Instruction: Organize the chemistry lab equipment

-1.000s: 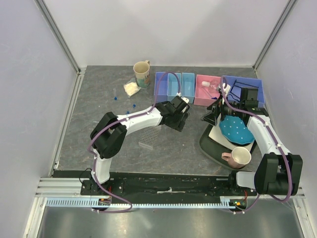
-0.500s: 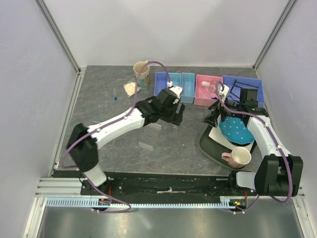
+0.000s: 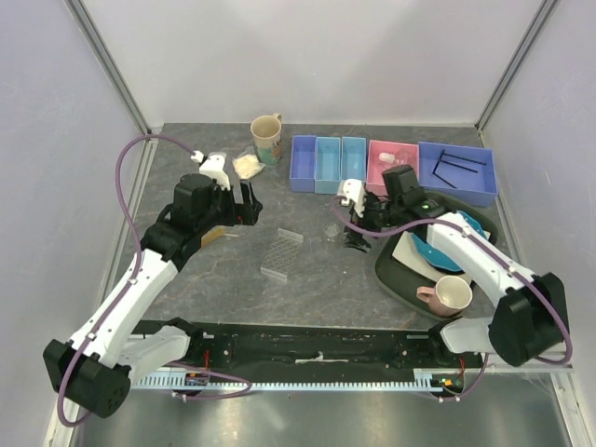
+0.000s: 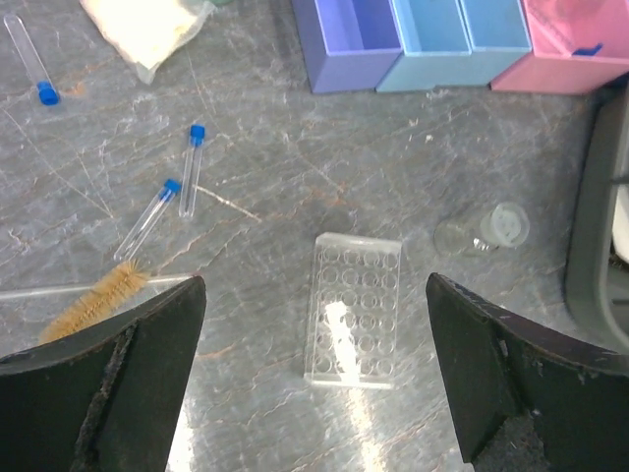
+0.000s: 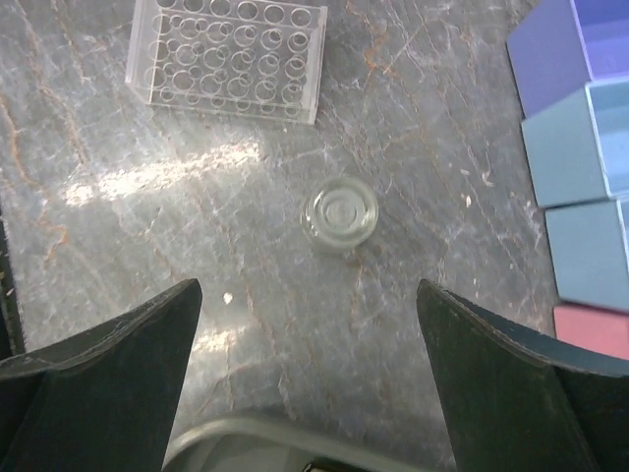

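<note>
Right gripper is hovering, fingers spread wide, over the flask, which is standing upright on the table between and just ahead of them. Left gripper, likewise spread, is hanging over the rack, farther from it

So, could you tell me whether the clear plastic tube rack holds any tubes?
Empty: every hole in the clear plastic tube rack is vacant, and three blue-capped clear tubes lie loose on the grey tabletop.
</note>
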Controlling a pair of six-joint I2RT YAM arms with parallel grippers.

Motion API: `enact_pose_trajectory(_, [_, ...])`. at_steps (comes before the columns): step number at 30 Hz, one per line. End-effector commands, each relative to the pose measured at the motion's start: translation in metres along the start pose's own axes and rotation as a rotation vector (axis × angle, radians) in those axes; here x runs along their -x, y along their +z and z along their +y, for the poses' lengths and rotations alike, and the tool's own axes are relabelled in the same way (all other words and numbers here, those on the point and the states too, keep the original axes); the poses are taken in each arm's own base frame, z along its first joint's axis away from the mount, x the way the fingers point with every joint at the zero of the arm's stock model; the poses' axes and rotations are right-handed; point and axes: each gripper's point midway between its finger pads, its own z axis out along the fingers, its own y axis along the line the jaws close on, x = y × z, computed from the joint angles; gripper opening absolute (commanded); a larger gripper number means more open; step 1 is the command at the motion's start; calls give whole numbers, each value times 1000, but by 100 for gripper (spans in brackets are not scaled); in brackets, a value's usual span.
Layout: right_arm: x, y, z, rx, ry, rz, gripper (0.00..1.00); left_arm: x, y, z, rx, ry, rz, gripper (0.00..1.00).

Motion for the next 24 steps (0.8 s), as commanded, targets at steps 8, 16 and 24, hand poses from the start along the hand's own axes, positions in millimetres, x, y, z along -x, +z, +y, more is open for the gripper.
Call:
enact_pose_trajectory(8, [-8, 61, -19, -72, -29, 158, 98, -33, -25, 31, 80, 130, -22, 100])
enact_pose_trajectory(16, [-20, 95, -39, -108, 67, 232, 98, -29, -34, 36, 107, 131, -53, 100])
enact_pose_trajectory(24, [-36, 113, -30, -41, 126, 263, 94, -31, -33, 31, 77, 137, -43, 99])
